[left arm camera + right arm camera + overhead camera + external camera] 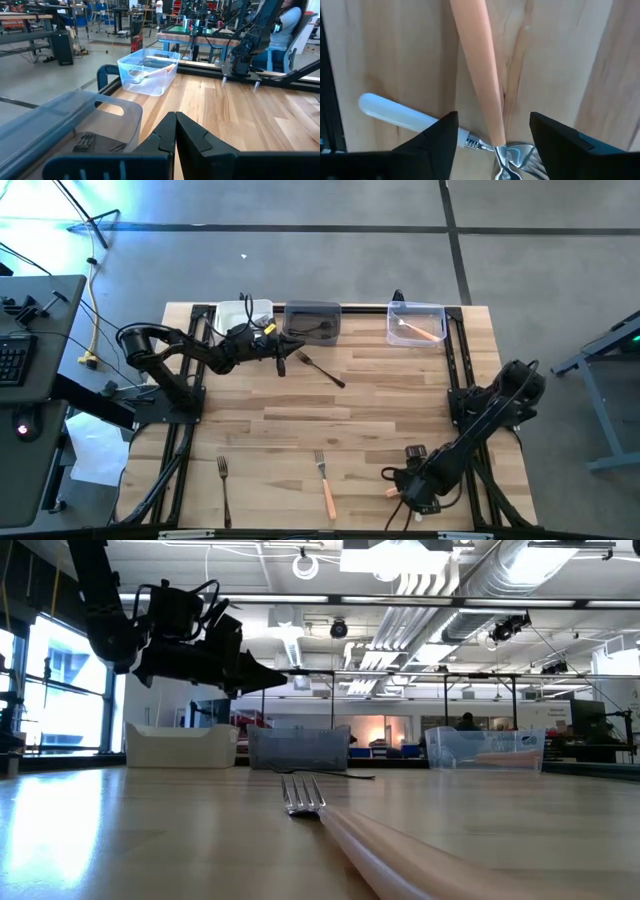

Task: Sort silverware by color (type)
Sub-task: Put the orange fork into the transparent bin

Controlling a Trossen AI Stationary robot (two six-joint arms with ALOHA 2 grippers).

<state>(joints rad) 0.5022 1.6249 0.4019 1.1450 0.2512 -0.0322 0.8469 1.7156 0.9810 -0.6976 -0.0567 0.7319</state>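
In the right wrist view, an orange-handled fork (482, 65) and a white-handled fork (400, 117) lie crossed on the wooden table near its near right corner. My right gripper (495, 135) (412, 480) points down over them, open, with one finger on either side of the crossing. My left gripper (281, 352) (175, 135) is shut and holds nothing; it hangs level beside the grey bin (312, 320) at the far edge. A dark fork (320, 368) lies on the table just near of that bin. Another dark fork (224, 485) and an orange-handled fork (325, 480) lie by the near edge.
Three bins stand along the far edge: a white one (243, 315), the grey one (75, 120) with dark pieces inside, and a clear one (417, 322) holding an orange-handled fork (157, 72). The middle of the table (380, 410) is bare wood. A person sits beyond the table.
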